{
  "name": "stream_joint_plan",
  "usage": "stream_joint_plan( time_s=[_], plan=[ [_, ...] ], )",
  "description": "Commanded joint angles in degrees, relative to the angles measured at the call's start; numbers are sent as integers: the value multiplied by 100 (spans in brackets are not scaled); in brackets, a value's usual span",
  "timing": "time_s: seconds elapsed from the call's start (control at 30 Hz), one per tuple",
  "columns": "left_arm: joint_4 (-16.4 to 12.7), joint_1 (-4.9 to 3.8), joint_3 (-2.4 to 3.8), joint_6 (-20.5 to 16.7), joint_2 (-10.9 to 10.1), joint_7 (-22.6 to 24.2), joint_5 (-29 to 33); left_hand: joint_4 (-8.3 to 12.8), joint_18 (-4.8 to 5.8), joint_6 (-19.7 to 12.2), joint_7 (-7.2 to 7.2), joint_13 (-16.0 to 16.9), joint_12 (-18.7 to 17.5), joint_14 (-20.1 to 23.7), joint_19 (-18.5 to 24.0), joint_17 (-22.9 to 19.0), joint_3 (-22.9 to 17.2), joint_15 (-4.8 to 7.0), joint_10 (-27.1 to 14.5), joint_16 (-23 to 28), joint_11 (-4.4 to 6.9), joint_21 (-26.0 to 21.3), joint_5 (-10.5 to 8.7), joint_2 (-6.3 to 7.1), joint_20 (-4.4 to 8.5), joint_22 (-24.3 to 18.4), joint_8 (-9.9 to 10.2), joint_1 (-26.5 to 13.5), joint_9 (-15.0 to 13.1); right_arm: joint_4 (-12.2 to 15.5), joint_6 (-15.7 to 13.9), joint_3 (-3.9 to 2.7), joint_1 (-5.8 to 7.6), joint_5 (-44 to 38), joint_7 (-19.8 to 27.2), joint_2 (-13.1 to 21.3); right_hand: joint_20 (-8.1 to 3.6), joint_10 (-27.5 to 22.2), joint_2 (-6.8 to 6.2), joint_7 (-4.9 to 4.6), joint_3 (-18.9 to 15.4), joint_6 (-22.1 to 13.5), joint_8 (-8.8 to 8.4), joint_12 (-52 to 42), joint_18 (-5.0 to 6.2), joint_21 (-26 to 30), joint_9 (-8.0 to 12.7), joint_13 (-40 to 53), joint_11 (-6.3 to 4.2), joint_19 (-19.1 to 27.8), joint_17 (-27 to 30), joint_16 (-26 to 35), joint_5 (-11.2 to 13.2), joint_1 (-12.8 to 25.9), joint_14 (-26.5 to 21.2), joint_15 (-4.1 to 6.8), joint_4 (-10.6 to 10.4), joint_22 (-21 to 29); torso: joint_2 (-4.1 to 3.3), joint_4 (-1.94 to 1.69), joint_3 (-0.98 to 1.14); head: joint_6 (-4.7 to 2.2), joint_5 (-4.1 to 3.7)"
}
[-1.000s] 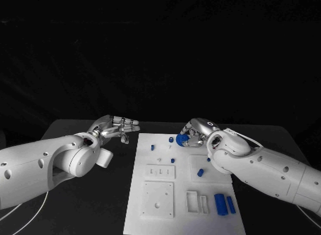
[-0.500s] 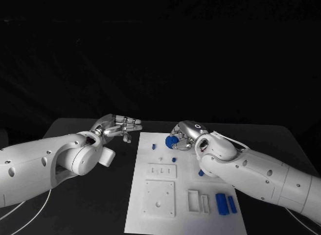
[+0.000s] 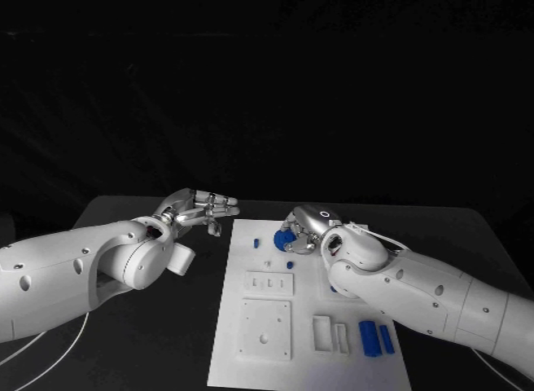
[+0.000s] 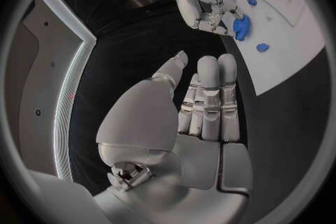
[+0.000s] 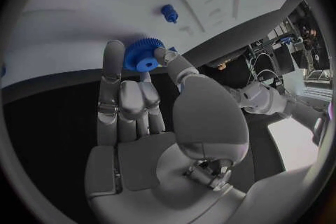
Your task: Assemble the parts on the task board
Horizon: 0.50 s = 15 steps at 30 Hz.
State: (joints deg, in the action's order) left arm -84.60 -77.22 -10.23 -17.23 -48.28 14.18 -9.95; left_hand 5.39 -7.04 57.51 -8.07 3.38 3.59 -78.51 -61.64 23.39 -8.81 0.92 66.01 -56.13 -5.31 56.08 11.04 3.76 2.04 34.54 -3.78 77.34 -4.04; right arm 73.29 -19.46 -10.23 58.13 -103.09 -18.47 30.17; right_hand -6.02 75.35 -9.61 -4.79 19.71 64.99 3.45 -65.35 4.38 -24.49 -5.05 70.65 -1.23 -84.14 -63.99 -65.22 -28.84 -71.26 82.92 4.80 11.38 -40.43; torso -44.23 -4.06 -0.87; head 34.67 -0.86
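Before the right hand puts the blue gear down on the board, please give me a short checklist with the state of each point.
1. Blue gear held by the right hand: ok, pinched between its fingers.
2. Gear over the task board: ok, above its far end.
3. Left hand away from the board: ok, beside it, holding nothing.
4. Small blue peg near the gear stands free: ok.
5. Gear's hole aligned with a post: cannot tell.
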Motion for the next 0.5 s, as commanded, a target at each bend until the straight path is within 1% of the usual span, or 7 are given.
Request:
stream_joint_plan(
  time_s=[0.03, 0.27, 0.5],
  plan=[
    [-5, -6, 4, 84, 16, 23, -12, 5, -93, -49, -3, 5, -18, -33, 32, -5, -38, -11, -29, -33, 6, 19, 17, 13, -23, -3, 18, -1, -7, -13, -3, 16, -1, -78, 68, -8, -20, 40, -28, 1, 9, 21, 15, -18, 39, 17, -6, 7, 1, -164, 0, 5, 17, -8, 38, 12, -24, -6, 4, -3, -1, 9, 5],
    [1, -6, 4, 84, 22, 24, -12, 5, -93, -49, -3, 5, -18, -33, 32, -5, -38, -11, -29, -33, 6, 19, 17, 13, -23, -3, 18, -1, -7, -80, 16, 51, -1, -74, 89, -49, -19, 40, -27, 3, -3, 26, 17, -18, 39, 25, -8, 8, 1, -166, -1, 5, 27, -12, 38, 11, -22, -14, 5, 3, -1, 7, 5],
    [14, -5, 4, 91, 38, 24, -12, 5, -93, -49, -3, 5, -18, -33, 32, -5, -38, -11, -29, -33, 6, 19, 17, 13, -23, -3, 18, -1, -7, -191, 50, 86, -2, -71, 112, -129, -14, 17, -16, -7, -32, -18, 14, 17, 37, 46, 5, -15, 8, -167, 6, 17, 83, -1, 35, 5, -38, -24, -2, -6, -1, 20, 4]
  ],
)
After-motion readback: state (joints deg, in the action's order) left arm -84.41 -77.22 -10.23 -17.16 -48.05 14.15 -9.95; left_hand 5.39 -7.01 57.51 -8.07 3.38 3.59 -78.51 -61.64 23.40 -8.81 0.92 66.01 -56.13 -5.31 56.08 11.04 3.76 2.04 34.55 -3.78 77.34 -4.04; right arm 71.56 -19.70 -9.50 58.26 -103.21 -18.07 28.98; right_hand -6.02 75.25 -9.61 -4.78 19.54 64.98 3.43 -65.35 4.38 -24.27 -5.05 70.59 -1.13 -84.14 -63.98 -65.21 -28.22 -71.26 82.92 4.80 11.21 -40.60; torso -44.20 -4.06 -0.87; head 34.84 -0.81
